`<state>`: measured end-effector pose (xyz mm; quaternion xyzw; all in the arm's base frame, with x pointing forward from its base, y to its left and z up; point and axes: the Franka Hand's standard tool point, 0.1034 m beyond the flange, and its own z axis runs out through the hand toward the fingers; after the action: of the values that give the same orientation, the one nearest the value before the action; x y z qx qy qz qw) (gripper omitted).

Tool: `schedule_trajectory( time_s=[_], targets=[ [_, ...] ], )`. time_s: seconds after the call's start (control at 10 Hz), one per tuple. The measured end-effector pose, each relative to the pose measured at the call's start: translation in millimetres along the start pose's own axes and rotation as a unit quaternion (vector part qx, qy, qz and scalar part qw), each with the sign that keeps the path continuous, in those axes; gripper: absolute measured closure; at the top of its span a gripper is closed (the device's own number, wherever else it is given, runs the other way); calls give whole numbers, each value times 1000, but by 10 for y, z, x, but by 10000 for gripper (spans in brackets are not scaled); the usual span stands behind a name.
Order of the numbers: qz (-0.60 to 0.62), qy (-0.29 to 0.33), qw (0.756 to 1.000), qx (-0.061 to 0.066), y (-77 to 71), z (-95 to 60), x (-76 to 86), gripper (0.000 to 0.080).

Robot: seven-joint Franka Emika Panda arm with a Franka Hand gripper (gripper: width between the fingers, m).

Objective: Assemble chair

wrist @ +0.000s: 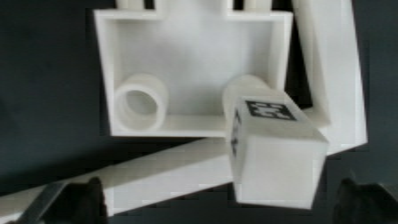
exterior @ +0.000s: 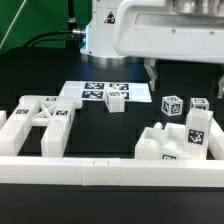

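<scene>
Black counter [exterior: 30, 85], fenced along the near side by a white border rail [exterior: 110, 172]. White arm [exterior: 150, 30] hangs in from the top. Marker board [exterior: 90, 92] lies flat mid-counter. Chair [exterior: 40, 122] partly assembled, most parts loose:
- notched pieces grouped at the exterior view's left
- a chunky cluster [exterior: 165, 145] at its right, near the rail
- a pair of tagged cubes [exterior: 172, 105] just behind that cluster
- one small block [exterior: 117, 100] at the marker board's near edge

Wrist view: slab [wrist: 178, 60] with a round hole, a tagged block [wrist: 276, 135] standing upright at its corner, rail just beside. Tool [wrist: 214, 203] released. Fingers [wrist: 71, 200] spread wide with the tagged block between them, not gripped.
</scene>
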<state>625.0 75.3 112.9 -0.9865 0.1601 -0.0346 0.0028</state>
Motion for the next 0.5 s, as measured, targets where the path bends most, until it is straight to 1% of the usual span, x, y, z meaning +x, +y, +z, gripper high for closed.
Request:
schedule_trajectory(
  time_s=[0.5],
  targets=[
    [-1,-1,1000,-1,-1,19,-2,151]
  ],
)
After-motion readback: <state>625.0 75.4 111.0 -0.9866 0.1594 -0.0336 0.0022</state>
